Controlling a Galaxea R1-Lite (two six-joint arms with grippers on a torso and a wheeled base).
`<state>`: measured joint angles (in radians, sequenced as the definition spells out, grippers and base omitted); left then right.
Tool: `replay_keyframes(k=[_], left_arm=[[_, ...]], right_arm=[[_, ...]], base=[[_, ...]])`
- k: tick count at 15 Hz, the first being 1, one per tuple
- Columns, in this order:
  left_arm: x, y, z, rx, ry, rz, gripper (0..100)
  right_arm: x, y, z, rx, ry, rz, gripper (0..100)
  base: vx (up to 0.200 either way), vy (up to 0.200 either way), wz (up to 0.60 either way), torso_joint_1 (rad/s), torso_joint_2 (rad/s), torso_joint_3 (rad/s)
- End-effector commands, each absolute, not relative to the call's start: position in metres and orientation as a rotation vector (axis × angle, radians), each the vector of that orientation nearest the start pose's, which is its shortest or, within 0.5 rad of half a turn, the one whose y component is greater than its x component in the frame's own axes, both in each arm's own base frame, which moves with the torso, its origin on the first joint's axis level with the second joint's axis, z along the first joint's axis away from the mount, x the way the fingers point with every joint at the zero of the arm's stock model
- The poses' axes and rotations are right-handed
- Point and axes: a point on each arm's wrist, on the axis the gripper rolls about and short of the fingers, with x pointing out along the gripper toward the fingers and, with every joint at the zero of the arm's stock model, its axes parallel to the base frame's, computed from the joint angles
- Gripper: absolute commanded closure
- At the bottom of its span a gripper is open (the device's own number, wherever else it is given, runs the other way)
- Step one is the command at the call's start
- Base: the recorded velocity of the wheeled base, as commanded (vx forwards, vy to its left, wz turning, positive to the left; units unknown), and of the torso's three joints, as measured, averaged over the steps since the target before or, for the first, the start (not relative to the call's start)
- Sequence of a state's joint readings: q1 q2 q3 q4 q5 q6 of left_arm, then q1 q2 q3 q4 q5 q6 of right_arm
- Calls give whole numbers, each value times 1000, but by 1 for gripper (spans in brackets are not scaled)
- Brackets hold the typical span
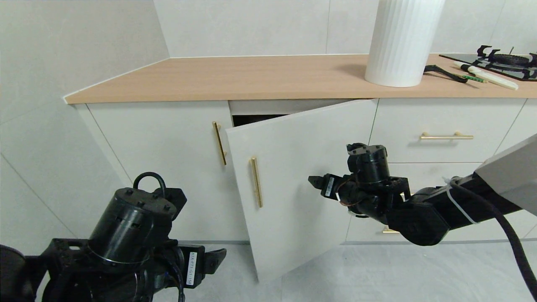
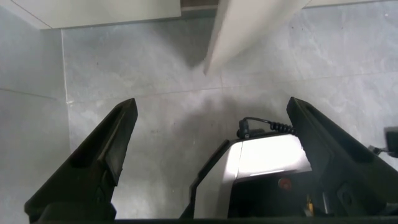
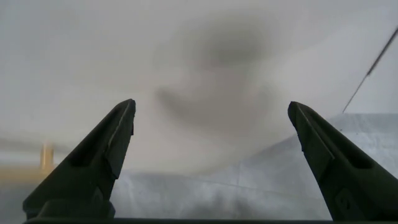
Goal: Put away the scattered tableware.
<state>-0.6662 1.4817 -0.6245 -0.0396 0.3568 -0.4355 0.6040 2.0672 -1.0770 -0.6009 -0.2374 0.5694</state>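
While my right end effector (image 3: 211,104) hangs released before the half-open cabinet door (image 1: 302,184) and my left end effector (image 2: 212,102) gapes empty over the floor (image 2: 155,68), I see the tableware (image 1: 482,75) on the worktop (image 1: 251,77) beside a white vase (image 1: 402,42).

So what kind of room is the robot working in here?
Most likely a home kitchen: a wooden countertop runs over white cabinets with brass handles, a gas hob sits at its right end, and utensils lie beside it.
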Motion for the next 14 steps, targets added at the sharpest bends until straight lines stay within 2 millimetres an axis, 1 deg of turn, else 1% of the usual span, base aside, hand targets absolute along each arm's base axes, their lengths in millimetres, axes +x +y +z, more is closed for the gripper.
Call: replay_keyframes(k=[1, 3, 4, 5, 6, 7, 8, 12, 14], left_arm=[[173, -126, 142, -12, 756, -128, 0], [173, -126, 142, -11, 757, -128, 0], [173, -126, 142, -12, 756, -128, 0], [173, -126, 142, -12, 756, -128, 0], [173, -126, 142, -12, 756, -128, 0], [173, -126, 142, -11, 757, -128, 0], [173, -126, 142, -11, 757, -128, 0], [173, -126, 142, -11, 757, -127, 0], [173, -126, 142, -11, 757, -127, 0]], right_arm=[[332, 223, 121, 415, 440, 245, 0], [344, 227, 120, 470, 412, 193, 0], [356, 228, 117, 498, 389, 148, 0], [363, 229, 115, 519, 377, 122, 0], [363, 230, 115, 524, 374, 121, 0], [373, 230, 111, 541, 358, 90, 0], [375, 230, 110, 541, 356, 86, 0], [404, 224, 95, 542, 292, -43, 0], [411, 221, 92, 543, 280, -70, 0]], base=[[0, 0, 0, 0, 0, 0], [0, 0, 0, 0, 0, 0], [0, 0, 0, 0, 0, 0], [0, 0, 0, 0, 0, 0], [0, 0, 0, 0, 0, 0], [0, 0, 0, 0, 0, 0], [0, 0, 0, 0, 0, 0], [0, 0, 0, 0, 0, 0], [0, 0, 0, 0, 0, 0]])
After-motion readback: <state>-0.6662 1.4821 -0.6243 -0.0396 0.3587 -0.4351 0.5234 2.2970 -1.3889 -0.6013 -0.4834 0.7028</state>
